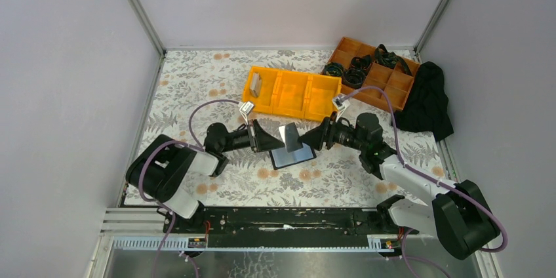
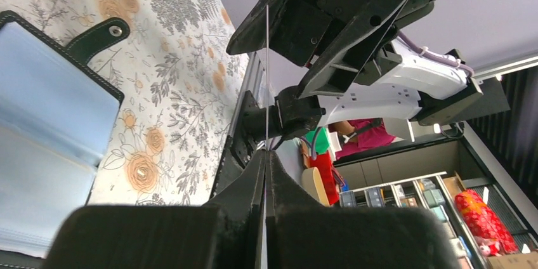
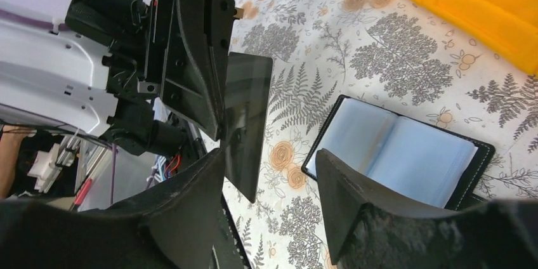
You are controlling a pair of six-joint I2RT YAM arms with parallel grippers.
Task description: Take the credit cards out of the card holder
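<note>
left tool [image 1: 274, 140] pressed together on the left edge of a dark credit card [image 1: 288, 137], held on edge above the counter [image 1: 216, 88]. from the left wrist view the card shows only as a thin line. right tool [image 1: 307, 139] spread, its fingers [image 3: 190, 205] at the card's free end; cannot tell whether they touch it. card holder [image 1: 296, 156] lies open on the counter below and between both tools, clear sleeves up, strap on its right side. yellow bin [image 1: 288, 111] just beyond it; a second pale card [image 1: 256, 84] leans in its left compartment.
</note>
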